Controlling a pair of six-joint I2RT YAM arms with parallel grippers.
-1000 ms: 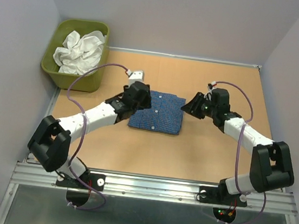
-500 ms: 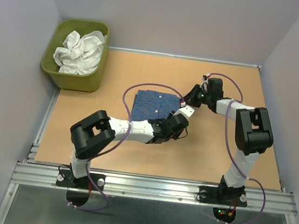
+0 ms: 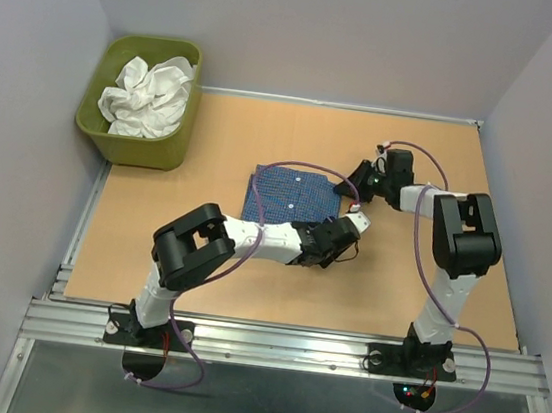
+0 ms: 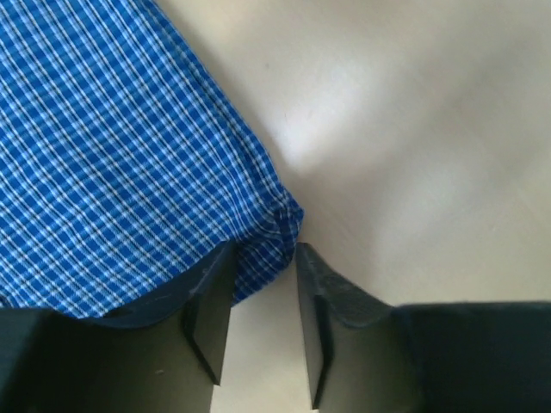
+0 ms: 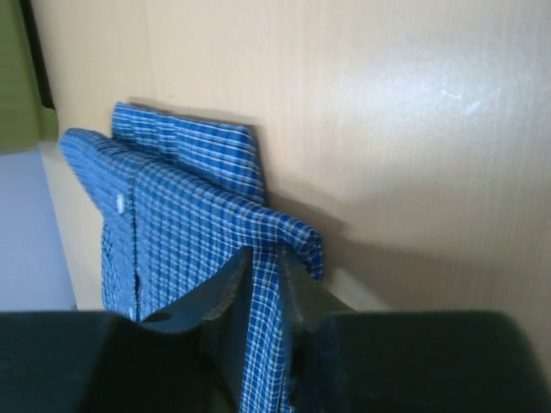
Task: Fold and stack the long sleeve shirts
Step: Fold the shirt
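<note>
**Fingers (image 4: 207,301) of the right arm grip the folded blue shirt (image 3: 292,196) along its right side**

We see the left gripper (image 4: 263,258) reaching across to the shirt's near right corner. Its jaws are still partly open at the cloth tip. The right gripper (image 5: 265,258) is clamped on the far right edge and lifts a ridge of checked cloth off the table (image 3: 399,272). The shirt lies folded near the table's middle, buttons facing up.

We judge that the left grip is the weak point. It does not hold the corner yet, and a grip on only the very tip could slip free on a pull. If the two arms move unevenly, the fold could open or skew. The wrists are also close together and could knock each other.

At the far left corner stands an olive-green tub (image 3: 147,150). It holds a crumpled white garment (image 3: 149,95), which is not yet folded. We make out nothing else in it.
</note>
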